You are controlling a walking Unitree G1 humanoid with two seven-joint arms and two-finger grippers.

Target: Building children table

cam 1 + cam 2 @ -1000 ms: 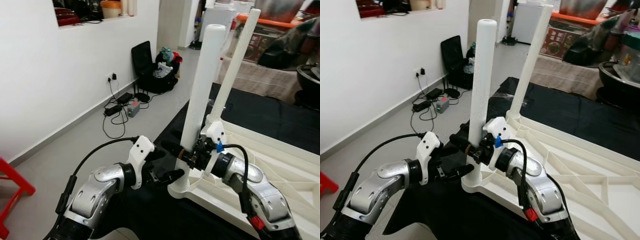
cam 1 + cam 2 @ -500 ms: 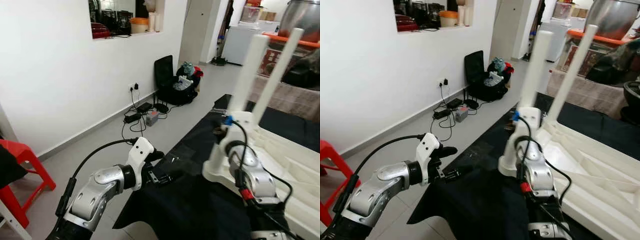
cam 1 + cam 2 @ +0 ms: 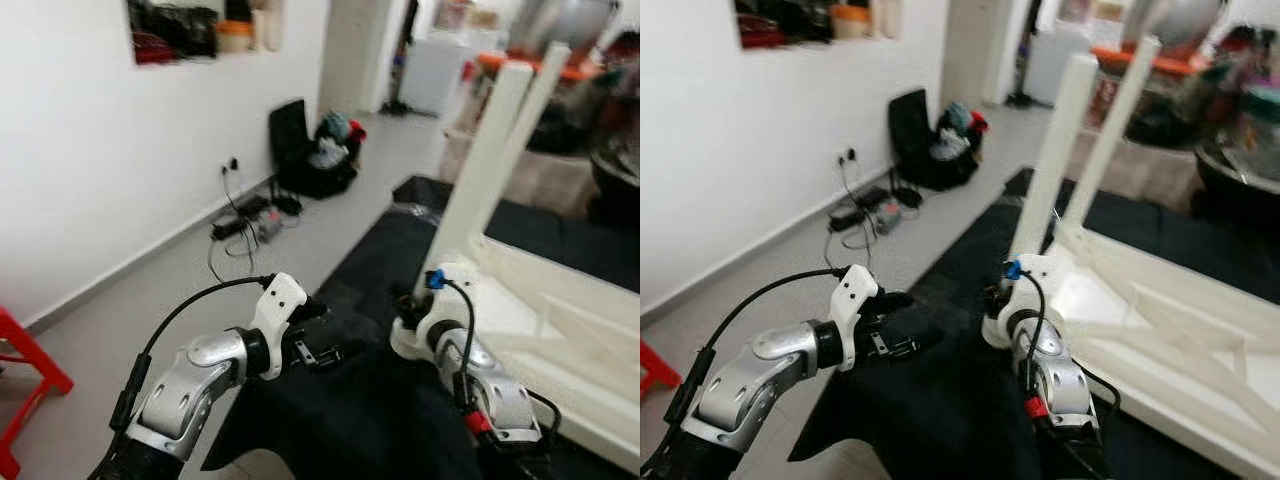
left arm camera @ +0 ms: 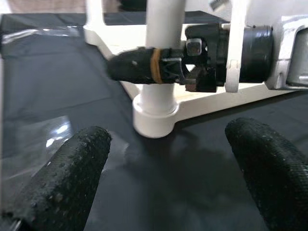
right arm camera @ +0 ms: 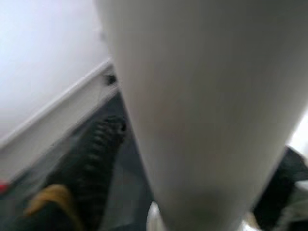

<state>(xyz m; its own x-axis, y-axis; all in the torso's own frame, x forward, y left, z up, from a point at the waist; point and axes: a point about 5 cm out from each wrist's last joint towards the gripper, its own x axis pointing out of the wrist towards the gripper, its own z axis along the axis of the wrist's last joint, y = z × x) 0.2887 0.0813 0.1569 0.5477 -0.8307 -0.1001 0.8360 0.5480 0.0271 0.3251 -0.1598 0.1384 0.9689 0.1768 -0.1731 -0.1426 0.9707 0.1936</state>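
White children's desk (image 3: 1160, 330) lay upside down on a black sheet (image 3: 370, 420) on the floor, two legs pointing up. R claw (image 4: 144, 72) was clenched on the near corner leg (image 3: 1055, 150) just above its socket. L claw (image 4: 163, 178) hung released, fingers (image 4: 67, 173) wide apart, near that socket, touching nothing.

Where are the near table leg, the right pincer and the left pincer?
near table leg (image 4: 163, 19), left wrist view, on its lower shaft
right pincer (image 4: 139, 72), left wrist view, between its fingertips at the leg
left pincer (image 4: 166, 180), left wrist view, midway between its fingertips
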